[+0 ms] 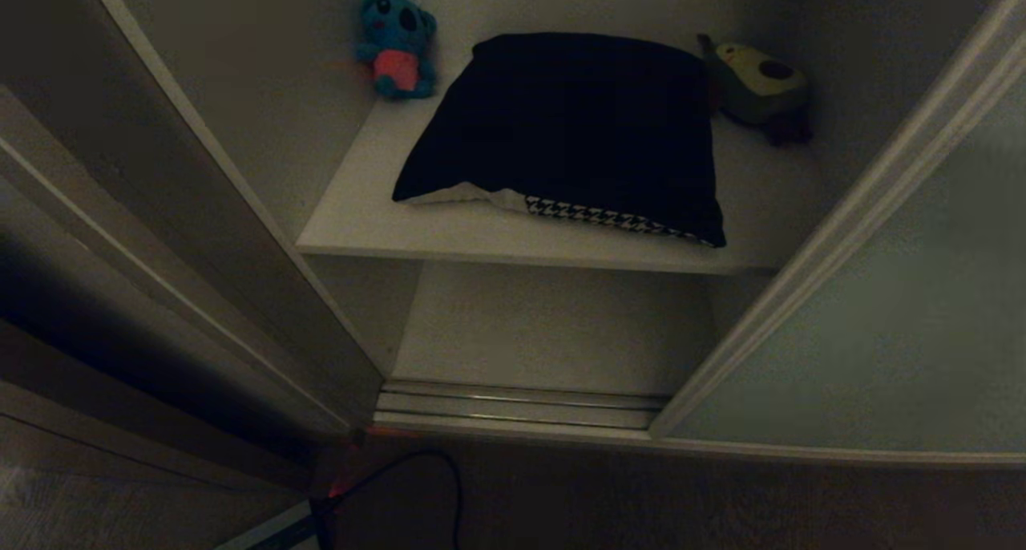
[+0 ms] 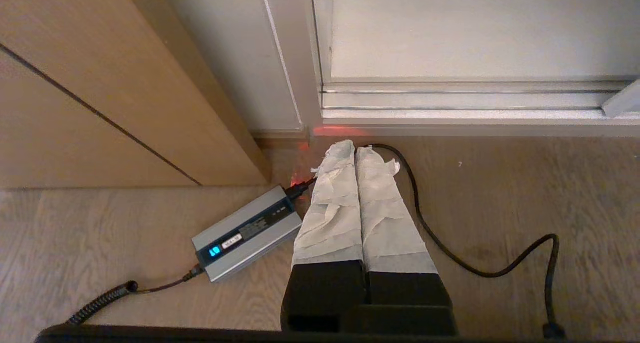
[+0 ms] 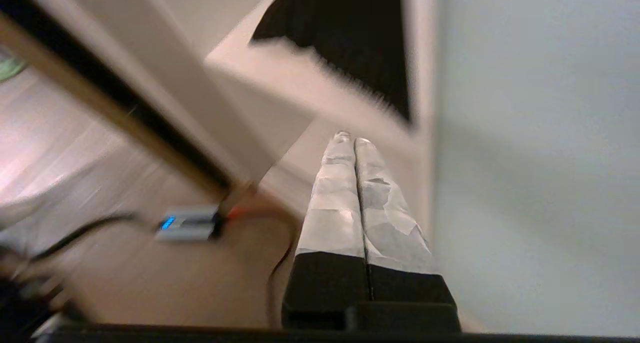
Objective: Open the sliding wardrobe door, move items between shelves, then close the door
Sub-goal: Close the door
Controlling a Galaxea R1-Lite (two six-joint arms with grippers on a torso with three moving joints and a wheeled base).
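The wardrobe stands open. Its pale grey-green sliding door [image 1: 906, 325] is slid to the right and fills one side of the right wrist view [image 3: 540, 158]. A large cushion [image 1: 573, 129] lies black back up on the white shelf [image 1: 353, 213], with a houndstooth edge showing at its front; it also shows dark in the right wrist view [image 3: 350, 33]. My right gripper [image 3: 352, 139] is shut and empty, close beside the door's edge and below the shelf. My left gripper [image 2: 356, 150] is shut and empty, low over the floor by the door track. Neither arm appears in the head view.
A blue plush toy [image 1: 397, 45] and a green avocado plush [image 1: 757, 81] sit at the back of the shelf. A grey power adapter [image 2: 247, 233] and its black cable [image 2: 475, 268] lie on the wooden floor before the metal door track [image 1: 521, 406]. A wooden panel [image 2: 100, 83] stands on the left.
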